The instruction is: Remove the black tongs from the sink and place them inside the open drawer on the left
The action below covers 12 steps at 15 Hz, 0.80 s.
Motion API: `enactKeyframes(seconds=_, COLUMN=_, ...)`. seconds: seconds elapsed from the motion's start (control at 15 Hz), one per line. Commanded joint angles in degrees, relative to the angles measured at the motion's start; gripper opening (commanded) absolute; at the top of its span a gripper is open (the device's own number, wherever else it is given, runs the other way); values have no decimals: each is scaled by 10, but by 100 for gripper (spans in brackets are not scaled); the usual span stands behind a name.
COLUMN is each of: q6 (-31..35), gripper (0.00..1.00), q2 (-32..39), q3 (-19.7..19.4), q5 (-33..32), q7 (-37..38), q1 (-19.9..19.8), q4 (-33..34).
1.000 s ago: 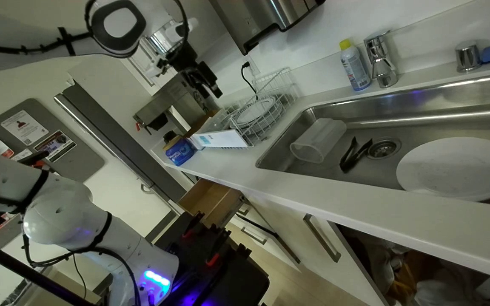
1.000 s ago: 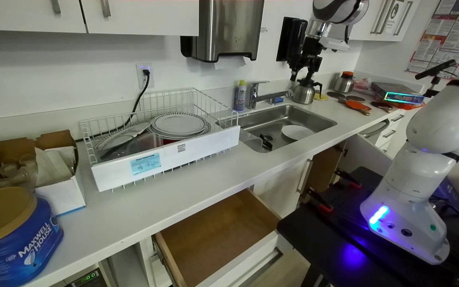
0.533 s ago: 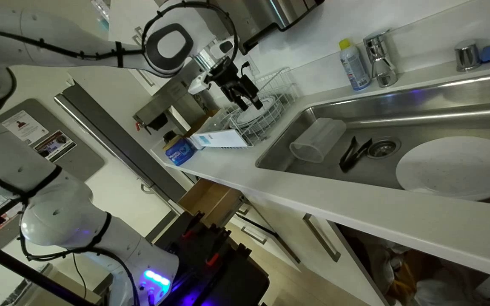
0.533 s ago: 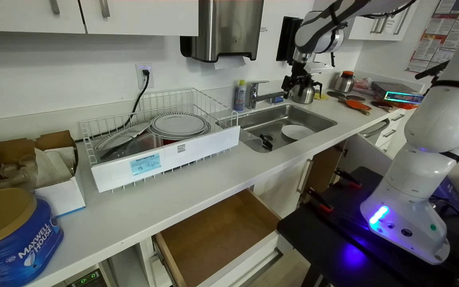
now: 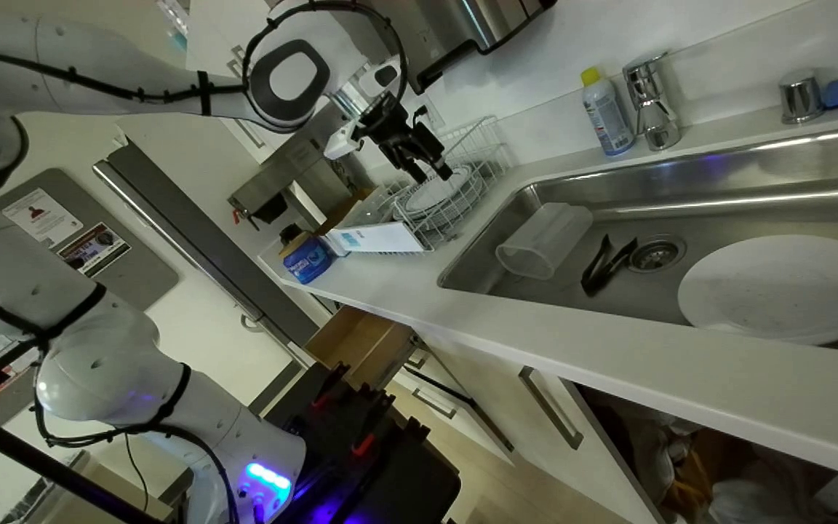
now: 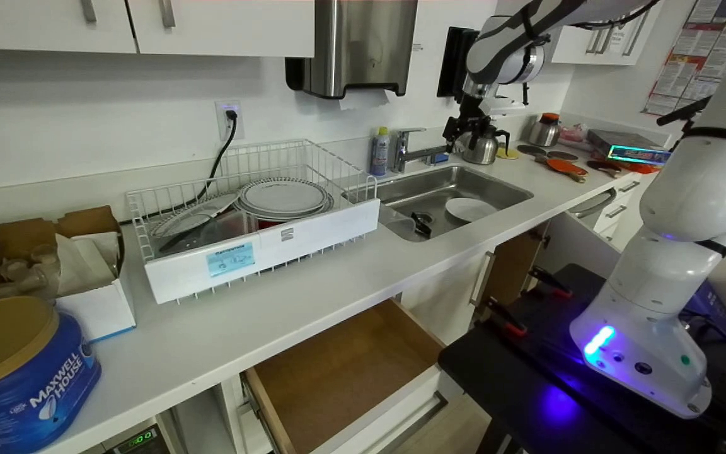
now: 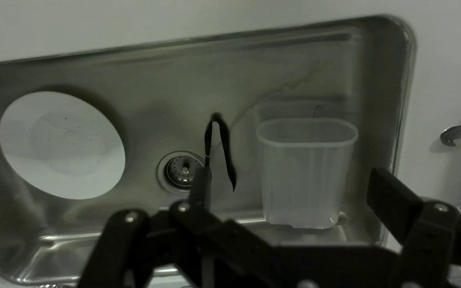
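The black tongs (image 7: pixel 226 148) lie in the metal sink (image 7: pixel 166 80), legs spread, between the drain and a clear plastic container. They also show in both exterior views (image 5: pixel 595 280) (image 6: pixel 421 228). My gripper (image 7: pixel 290 178) is open and empty, held high above the sink. In the wrist view its left finger overlaps the end of one tongs leg, and the container shows between the fingers. The gripper also shows in both exterior views (image 5: pixel 432 175) (image 6: pixel 460 145). The open drawer (image 6: pixel 350 372) under the counter holds nothing visible; it also shows in an exterior view (image 5: pixel 361 338).
The clear container (image 7: pixel 304 180) lies on its side beside the tongs. A white plate (image 7: pixel 62 148) lies on the drain's far side. A faucet (image 6: pixel 404 151) and spray bottle (image 6: pixel 380 151) stand behind the sink. A dish rack (image 6: pixel 262 246) with plates is on the counter (image 6: pixel 237 334) beside it.
The arm has moved the open gripper lower over the sink area, rightward in one exterior view and leftward in another; it barely moved in the last half second. Tongs and drawer are unchanged.
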Motion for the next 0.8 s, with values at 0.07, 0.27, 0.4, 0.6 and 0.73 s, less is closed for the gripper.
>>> enactKeyframes(seconds=0.07, q6=87, gripper=100, q2=88, q3=2, q5=22, q7=-7, q1=-17, q4=25)
enactKeyframes(seconds=0.27, q6=133, gripper=100, q2=162, q3=6, q5=37, q7=-34, q1=-37, q4=47)
enactKeyframes(seconds=0.4, q6=164, gripper=100, q2=215, q3=7, q5=24, q7=-34, q1=-47, q4=69)
enactKeyframes(seconds=0.6, q6=204, gripper=100, q2=289, q3=6, q5=16, q7=-18, q1=-59, q4=111)
enactKeyframes(seconds=0.73, q6=222, gripper=100, q2=337, q3=4, q5=16, q7=-8, q1=-66, q4=146)
